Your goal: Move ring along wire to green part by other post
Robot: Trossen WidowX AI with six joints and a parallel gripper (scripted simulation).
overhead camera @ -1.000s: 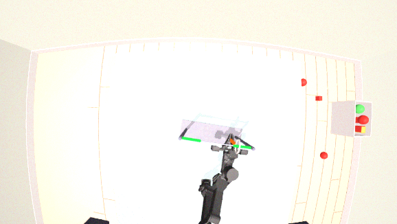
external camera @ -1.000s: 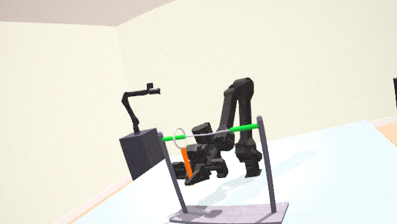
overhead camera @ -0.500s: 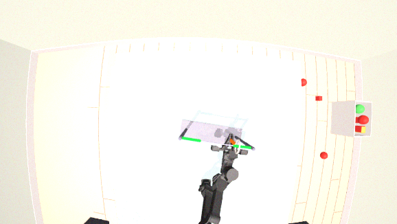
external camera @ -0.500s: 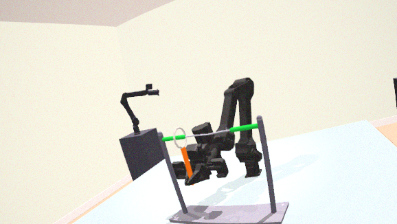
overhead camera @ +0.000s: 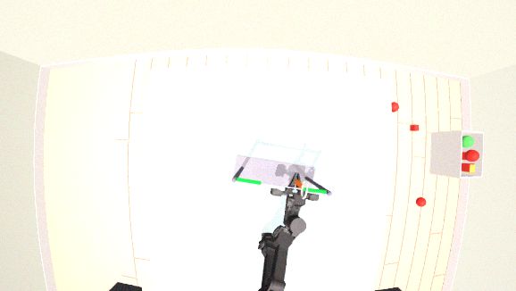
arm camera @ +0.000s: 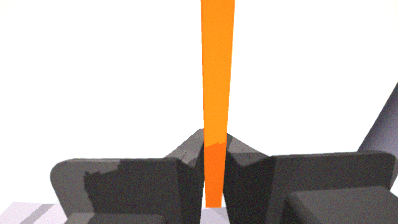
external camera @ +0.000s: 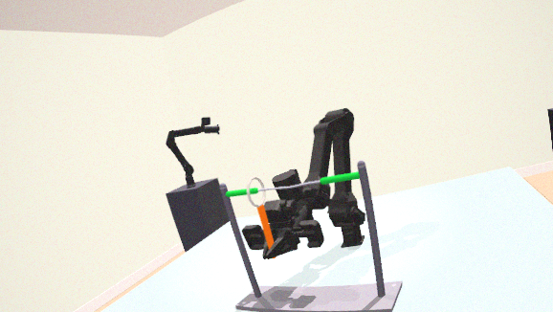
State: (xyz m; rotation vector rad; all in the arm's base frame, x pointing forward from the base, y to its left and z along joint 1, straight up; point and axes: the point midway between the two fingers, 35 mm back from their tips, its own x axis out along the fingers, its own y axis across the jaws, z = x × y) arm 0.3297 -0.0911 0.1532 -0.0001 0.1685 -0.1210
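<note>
Holding the orange handle (arm camera: 216, 100) low down, gripper (arm camera: 215, 165) shut tight on it so the ring (external camera: 255, 191) rides upright w/ the wire through it. Ring sits above the gripper, right at the inner end of the near green part (external camera: 240, 192). Beyond it: thin grey wire (external camera: 292, 186), no-touch. Far green part (external camera: 340, 178) and far post (external camera: 370, 225) past that.

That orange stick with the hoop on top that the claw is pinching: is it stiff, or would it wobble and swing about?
Probably stiff: the orange handle looks straight from the claw up to the ring, with no visible sag. It seems light, being thin. Since the claw grips only its lower end, it might pivot or slip a little if the ring bumps the wire.
</note>
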